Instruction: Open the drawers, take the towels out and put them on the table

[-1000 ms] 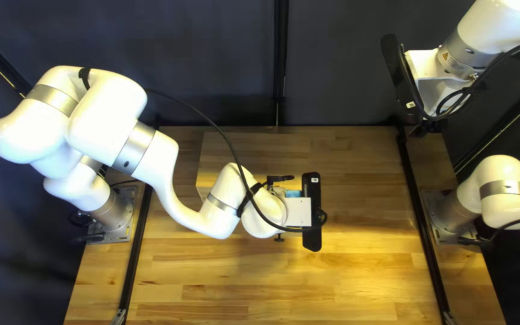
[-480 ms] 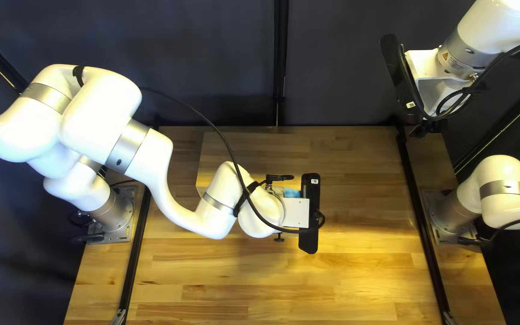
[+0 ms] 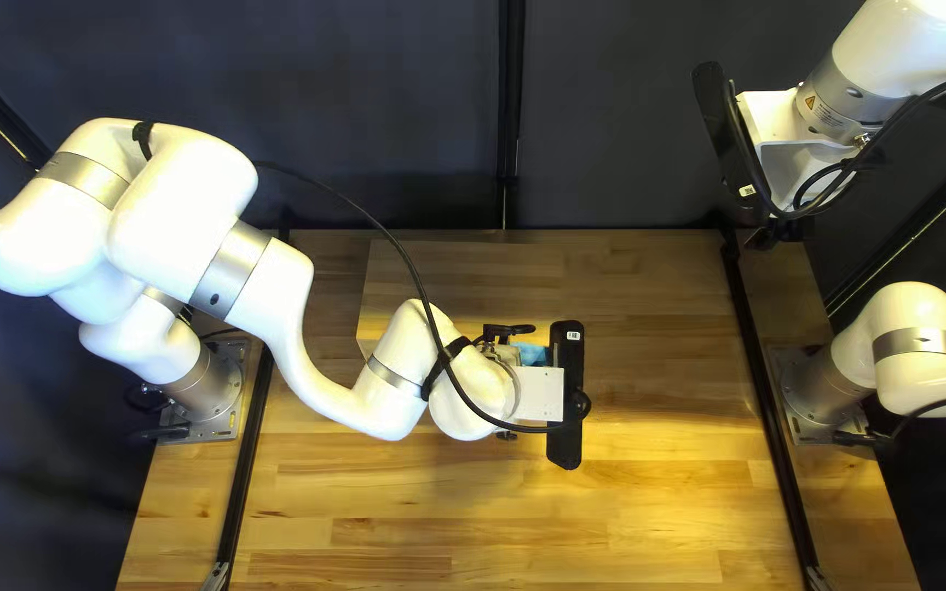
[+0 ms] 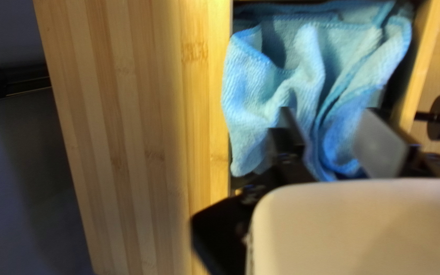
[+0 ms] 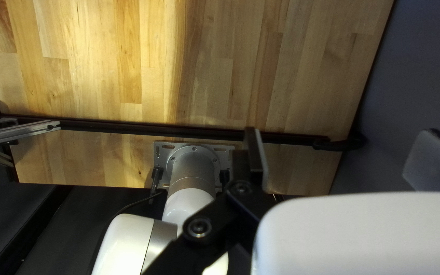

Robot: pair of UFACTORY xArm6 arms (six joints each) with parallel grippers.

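Note:
A light blue towel point(image 4: 273, 84) lies crumpled in the open drawer of a wooden drawer unit point(image 4: 147, 133). My left gripper point(image 4: 327, 118) reaches down into that drawer. It is open, its fingers part way apart with loose towel folds between them. A black drawer knob point(image 4: 438, 116) shows beside the gripper. In the top left view the left gripper point(image 3: 565, 394) hangs over the drawer unit point(image 3: 456, 271) at mid table, and a bit of the towel point(image 3: 532, 353) peeks out beside it. My right gripper point(image 5: 342, 145) is open and holds nothing.
The right gripper point(image 3: 723, 148) is raised at the far right, above its arm's base point(image 3: 818, 394). Black rails point(image 3: 756, 361) run along both sides of the wooden table point(image 3: 481, 525). A dark curtain closes off the far edge.
My left gripper has shifted slightly toward the table's near edge above the drawer, after a small move to the left. The right arm has stayed still.

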